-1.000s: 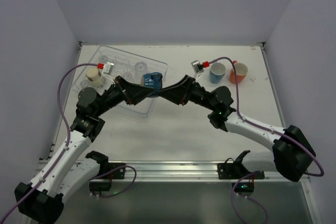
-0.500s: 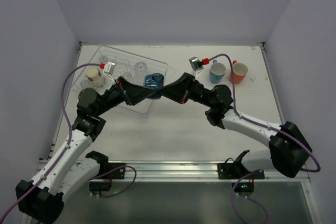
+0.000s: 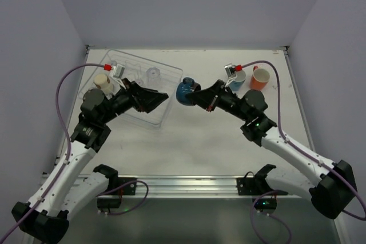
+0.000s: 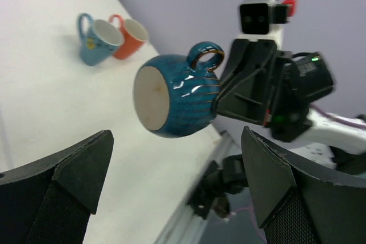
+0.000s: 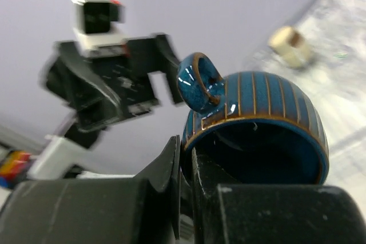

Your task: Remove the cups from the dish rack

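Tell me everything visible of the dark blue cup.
The dark blue cup is glossy, ceramic-looking, ribbed with thin brown lines, with a ring handle and pale unglazed base. It hangs on its side above the table beside the dish rack, handle up. Only the right gripper touches it, pinching the rim by the handle.

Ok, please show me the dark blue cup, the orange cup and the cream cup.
dark blue cup (image 4: 187, 101): left wrist view, on its ribbed side.
orange cup (image 3: 258, 82): top view, on its outer wall.
cream cup (image 3: 103, 86): top view, on its side.
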### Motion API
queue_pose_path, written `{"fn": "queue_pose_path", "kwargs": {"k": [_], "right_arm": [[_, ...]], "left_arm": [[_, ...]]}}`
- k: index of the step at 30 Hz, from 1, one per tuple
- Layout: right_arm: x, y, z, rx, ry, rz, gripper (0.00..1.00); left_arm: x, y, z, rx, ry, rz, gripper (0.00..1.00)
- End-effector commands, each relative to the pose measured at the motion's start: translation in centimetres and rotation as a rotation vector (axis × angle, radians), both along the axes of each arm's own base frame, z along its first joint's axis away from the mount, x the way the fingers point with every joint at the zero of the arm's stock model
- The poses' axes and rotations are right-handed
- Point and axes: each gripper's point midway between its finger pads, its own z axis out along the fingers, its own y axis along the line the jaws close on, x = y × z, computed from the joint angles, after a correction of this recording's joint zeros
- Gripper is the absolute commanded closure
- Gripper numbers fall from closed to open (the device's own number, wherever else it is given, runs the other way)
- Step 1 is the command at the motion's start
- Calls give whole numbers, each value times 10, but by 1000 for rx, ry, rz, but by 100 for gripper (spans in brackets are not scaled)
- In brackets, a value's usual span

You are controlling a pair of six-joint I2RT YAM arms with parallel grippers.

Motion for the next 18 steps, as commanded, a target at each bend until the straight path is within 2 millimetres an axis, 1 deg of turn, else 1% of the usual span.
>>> {"fn": "queue_pose_path", "kwargs": {"k": [1,2,3,4,5,6,7,8,9,10,11,12,13,15,16,17,18], "right_arm": [[28,-22,-5,-261,-55,-195,100],[41,-31,-20,-378,-1,-260,100],[52,-41,-29,-479,-25,-296,100],[59,-46,-38,-539,-9,-313,100],[62,-53,-40,-608,13,-322,100],[79,-61,-56,-708,19,-362,100],[87,-64,-62,-761,25,-381,100],[97,-66,-50,-791,6,-408,100],[109,-73,-81,-932,57,-412,100],[117,-76,-90,-992,70,-420,100],[125,-78,-86,-1036,77,-426,100],[135,-80,-91,-1080,75,-421,100],[151,-72,-104,-1119,95,-401,100],[166,-75,-121,-1188,126,-384,100],[182,-71,-133,-1224,142,-381,100],[186,-72,-142,-1266,153,-364,100],[194,-73,-147,-1284,161,-369,100]], "left_arm": [[19,26,-6,190,-53,181,0],[21,34,-15,237,-22,215,0],[24,41,-21,293,-41,249,0],[31,51,-26,327,-34,310,0],[29,56,-35,360,-19,327,0],[30,61,-40,390,-29,346,0],[32,69,-48,412,-21,383,0],[31,73,-54,428,-12,402,0],[31,77,-57,436,-8,425,0],[31,85,-62,448,-8,463,0],[30,89,-65,456,-9,479,0],[30,94,-67,471,-18,497,0],[28,100,-72,485,-24,523,0],[28,107,-78,517,-36,549,0],[28,111,-83,533,-36,563,0],[28,113,-86,550,-40,570,0],[29,115,-88,558,-38,577,0]]}}
